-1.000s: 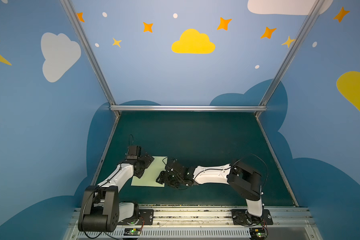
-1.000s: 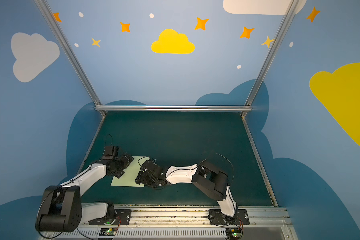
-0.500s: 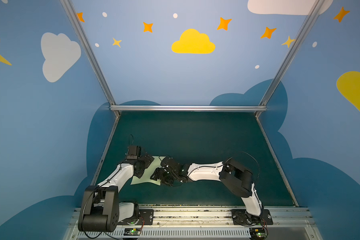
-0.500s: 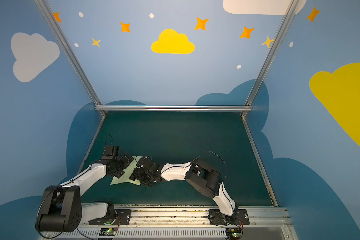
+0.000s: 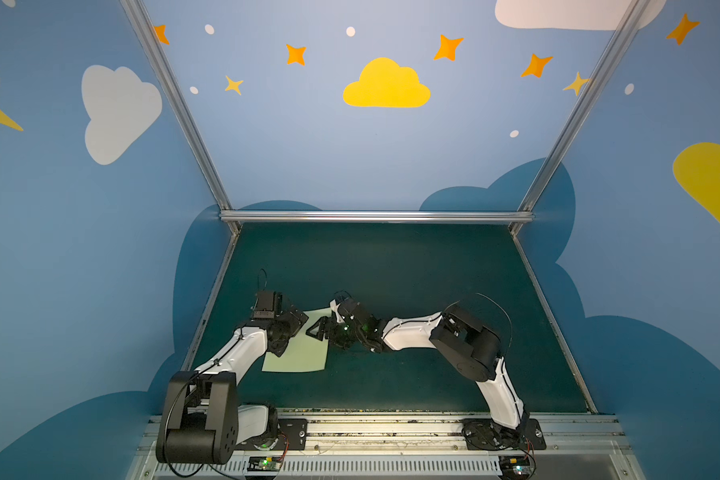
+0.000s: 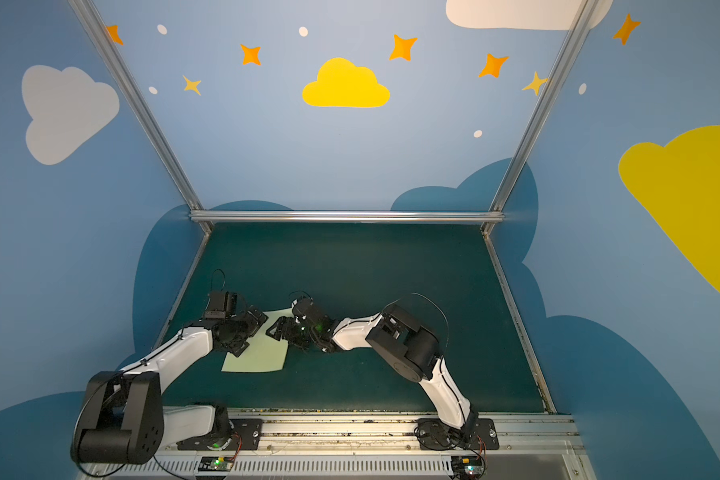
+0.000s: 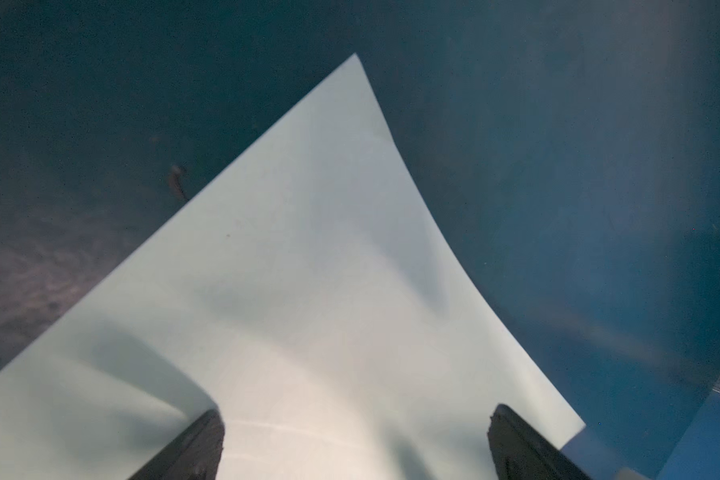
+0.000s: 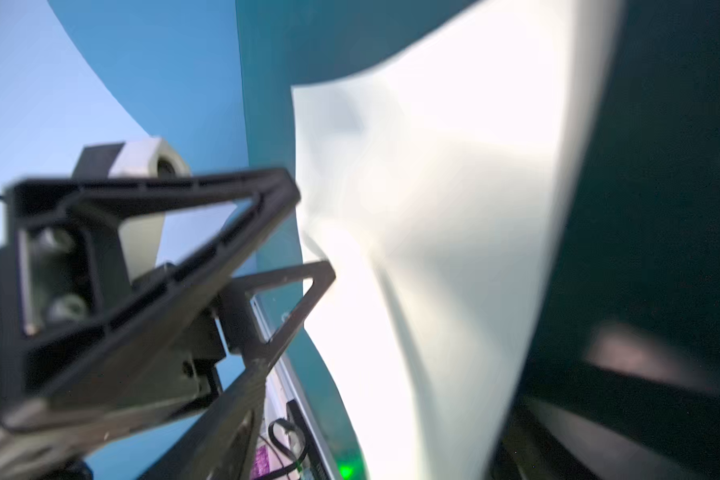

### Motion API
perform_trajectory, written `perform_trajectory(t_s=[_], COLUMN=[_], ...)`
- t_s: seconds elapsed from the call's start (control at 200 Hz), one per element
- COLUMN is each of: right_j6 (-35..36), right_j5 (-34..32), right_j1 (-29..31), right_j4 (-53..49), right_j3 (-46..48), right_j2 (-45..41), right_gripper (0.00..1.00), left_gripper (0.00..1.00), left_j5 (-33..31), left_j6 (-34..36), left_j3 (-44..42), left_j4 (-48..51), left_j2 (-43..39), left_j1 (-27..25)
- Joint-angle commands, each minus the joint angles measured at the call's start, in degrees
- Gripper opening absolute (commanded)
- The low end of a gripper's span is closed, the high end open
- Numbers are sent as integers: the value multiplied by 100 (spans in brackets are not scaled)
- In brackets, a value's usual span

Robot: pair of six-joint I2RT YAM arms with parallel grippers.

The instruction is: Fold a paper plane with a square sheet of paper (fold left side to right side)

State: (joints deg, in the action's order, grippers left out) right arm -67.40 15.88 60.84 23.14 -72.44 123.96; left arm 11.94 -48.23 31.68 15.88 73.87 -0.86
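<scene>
Green table [image 5: 391, 270], blue cloud walls [image 5: 308, 166]. Pale green paper [image 5: 300, 355] lies front left. Left gripper [image 5: 289, 338] jaws wide apart over paper's left side. Right gripper [image 5: 321, 330] jaws apart at paper's far right edge.

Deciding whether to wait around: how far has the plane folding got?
Barely started. Done: nothing visible; the paper lies as one sheet on the table, rippled, no crease showing. In hand: the left gripper stands open over its left part, the right gripper sits near its far right corner, grip unclear. Left: every fold.
</scene>
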Motion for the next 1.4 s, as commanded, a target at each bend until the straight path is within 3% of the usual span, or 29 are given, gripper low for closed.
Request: perform_trajectory(t_s=[0.0, 0.19, 0.29, 0.43, 0.561, 0.696, 1.006, 1.397], right_j6=[586, 553, 595, 798, 1184, 1708, 3142, 4672], right_j5=[-349, -257, -210, -156, -79, -114, -248, -140], right_j1=[-166, -256, -329, -491, -655, -859, -1417, -2056], right_j4=[-987, -1074, -1139, -1454, -2101, -2731, -4452, -6452], right_j3=[53, 16, -24, -219, -542, -614, -662, -1397], right_j2=[431, 509, 563, 646, 605, 207, -1358, -2867], right_gripper=[76, 73, 64, 36, 0, 0, 0, 0], left_gripper=[100, 100, 100, 100, 100, 100, 100, 100], left_j5=[-61, -61, -68, -48, 75, 501, 835, 1459], left_j6=[180, 181, 180, 212, 290, 401, 986, 1202], left_j3=[-479, -479, -478, -483, -483, -233, 965, 1044], left_j4=[-349, -349, -349, -362, -468, -559, -218, -1262], left_j2=[539, 533, 533, 533, 524, 403, -5, -635], left_j1=[-3, -8, -10, -9, -10, -77, -294, -513])
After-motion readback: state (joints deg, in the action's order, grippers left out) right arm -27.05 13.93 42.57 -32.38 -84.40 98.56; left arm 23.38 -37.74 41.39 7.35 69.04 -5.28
